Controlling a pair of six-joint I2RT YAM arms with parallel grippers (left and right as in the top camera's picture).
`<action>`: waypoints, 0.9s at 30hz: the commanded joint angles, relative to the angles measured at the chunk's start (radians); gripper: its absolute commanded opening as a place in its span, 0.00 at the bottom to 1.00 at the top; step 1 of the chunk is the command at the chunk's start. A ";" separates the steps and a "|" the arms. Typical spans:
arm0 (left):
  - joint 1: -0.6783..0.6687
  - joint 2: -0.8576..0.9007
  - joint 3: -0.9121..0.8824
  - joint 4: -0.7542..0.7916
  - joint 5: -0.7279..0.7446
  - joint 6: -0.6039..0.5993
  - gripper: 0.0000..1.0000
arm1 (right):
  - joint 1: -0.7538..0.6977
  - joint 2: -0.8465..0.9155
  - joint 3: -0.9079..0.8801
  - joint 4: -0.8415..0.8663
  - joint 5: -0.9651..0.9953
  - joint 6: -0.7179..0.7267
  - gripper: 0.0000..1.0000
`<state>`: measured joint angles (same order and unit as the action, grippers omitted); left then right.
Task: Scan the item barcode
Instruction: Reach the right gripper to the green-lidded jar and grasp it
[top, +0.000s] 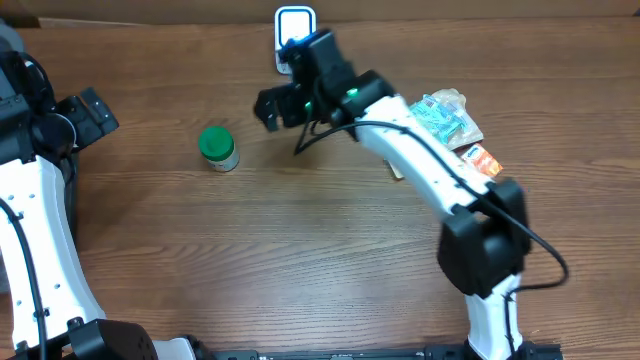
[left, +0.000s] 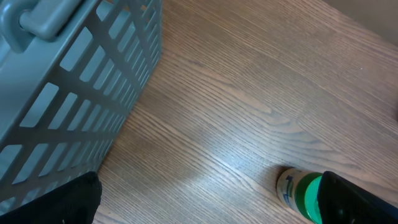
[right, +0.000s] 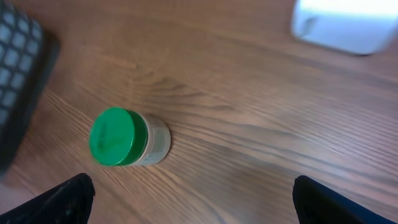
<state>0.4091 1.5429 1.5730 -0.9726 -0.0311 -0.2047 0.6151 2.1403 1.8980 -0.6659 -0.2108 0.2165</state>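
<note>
Grey basket (left: 62, 106); packets (top: 447, 118), perhaps snacks.

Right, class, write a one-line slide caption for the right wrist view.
Open right hand above a green-lidded jar on the wooden table, a white device at the frame's top edge.

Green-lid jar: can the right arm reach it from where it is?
Probably yes. The jar sits on bare table just ahead of the right arm. Its jaws stand wide open, and nothing lies between them and the jar.
</note>
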 joint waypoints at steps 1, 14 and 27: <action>0.000 0.007 0.012 0.000 -0.002 0.018 1.00 | 0.067 0.052 0.013 0.085 -0.011 -0.015 0.99; 0.000 0.007 0.012 0.000 -0.002 0.018 1.00 | 0.161 0.204 0.013 0.289 -0.026 0.084 1.00; 0.000 0.007 0.012 0.000 -0.002 0.018 1.00 | 0.269 0.247 0.013 0.367 0.233 -0.274 1.00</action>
<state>0.4091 1.5429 1.5730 -0.9726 -0.0311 -0.2047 0.8902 2.3501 1.8977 -0.3061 -0.0357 0.0006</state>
